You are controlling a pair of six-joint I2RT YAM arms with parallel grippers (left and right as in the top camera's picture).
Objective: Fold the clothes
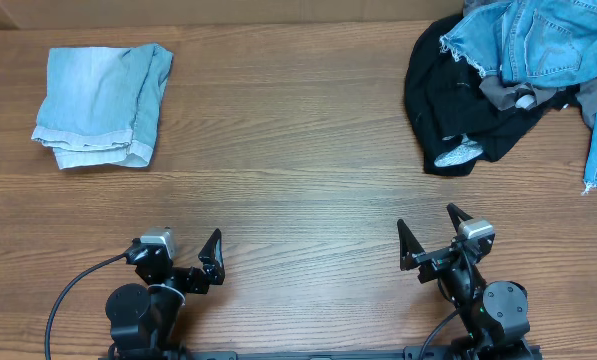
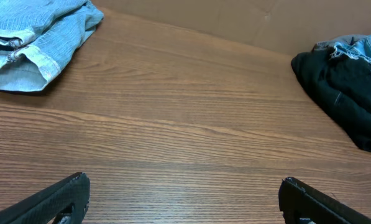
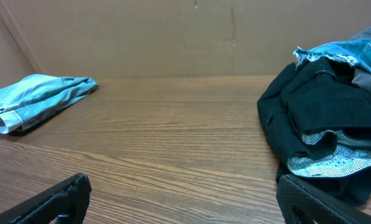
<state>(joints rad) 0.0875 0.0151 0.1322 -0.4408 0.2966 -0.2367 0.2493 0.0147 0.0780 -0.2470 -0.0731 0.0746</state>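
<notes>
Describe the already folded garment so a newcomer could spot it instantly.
Start at the wooden table and go to its far left corner, opposite the heap of clothes at far right. There lies the pale light-blue denim, alone. Unlike the tangled heap, it is a flat, squared bundle.

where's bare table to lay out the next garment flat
The middle of the table is bare, from the folded light-blue trousers at far left to the clothes pile at far right, and down to the left hand and right hand. The far right corner is crowded.
</notes>
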